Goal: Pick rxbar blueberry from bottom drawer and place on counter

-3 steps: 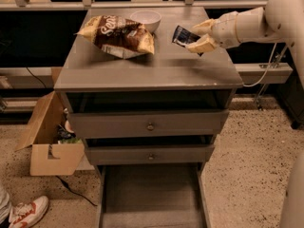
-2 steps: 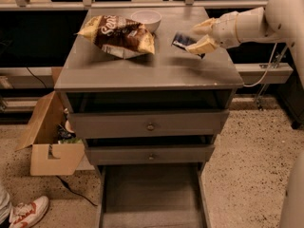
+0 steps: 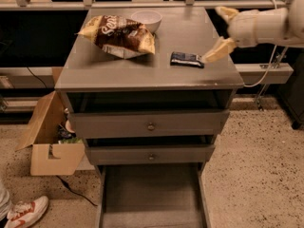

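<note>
The rxbar blueberry (image 3: 186, 59), a flat dark bar with pale print, lies flat on the counter (image 3: 118, 72) near its right edge. My gripper (image 3: 222, 32) is open just right of the bar and holds nothing. One yellowish finger (image 3: 217, 51) points down beside the bar's right end; the other finger sits higher above the counter. The bottom drawer (image 3: 151, 194) is pulled out below, and its grey floor is bare.
A brown-and-yellow chip bag (image 3: 118, 34) and a white bowl (image 3: 146, 19) sit on the counter's back left. Two upper drawers with round knobs (image 3: 151, 126) stand slightly ajar. An open cardboard box (image 3: 50, 141) stands left of the cabinet. A sneaker (image 3: 23, 212) is at bottom left.
The gripper held the bar above the counter; now the bar lies flat on the counter and the gripper has opened and drawn back to the right.
</note>
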Tool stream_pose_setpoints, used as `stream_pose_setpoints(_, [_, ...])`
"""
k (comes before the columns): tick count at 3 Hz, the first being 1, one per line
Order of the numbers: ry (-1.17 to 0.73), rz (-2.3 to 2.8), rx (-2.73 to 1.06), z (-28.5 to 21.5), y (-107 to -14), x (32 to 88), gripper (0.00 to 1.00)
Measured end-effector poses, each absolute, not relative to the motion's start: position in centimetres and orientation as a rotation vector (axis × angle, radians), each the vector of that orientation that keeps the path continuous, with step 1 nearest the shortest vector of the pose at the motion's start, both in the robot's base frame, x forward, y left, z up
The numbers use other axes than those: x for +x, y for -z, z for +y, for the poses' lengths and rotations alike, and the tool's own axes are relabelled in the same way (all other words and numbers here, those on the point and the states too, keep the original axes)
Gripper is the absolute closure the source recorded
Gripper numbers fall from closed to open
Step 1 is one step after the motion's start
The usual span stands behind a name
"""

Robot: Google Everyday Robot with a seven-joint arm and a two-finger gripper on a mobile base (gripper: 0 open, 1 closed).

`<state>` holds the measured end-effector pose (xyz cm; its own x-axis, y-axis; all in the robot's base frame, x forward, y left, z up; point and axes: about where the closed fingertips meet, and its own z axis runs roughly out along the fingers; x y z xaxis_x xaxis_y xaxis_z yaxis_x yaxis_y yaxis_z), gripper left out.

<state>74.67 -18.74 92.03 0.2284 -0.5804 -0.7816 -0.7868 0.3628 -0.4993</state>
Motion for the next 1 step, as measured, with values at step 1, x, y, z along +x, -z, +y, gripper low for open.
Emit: stream_pose_setpoints(1, [-0.218,1.405,-1.077,-26.08,-95.03,72.1,0.0])
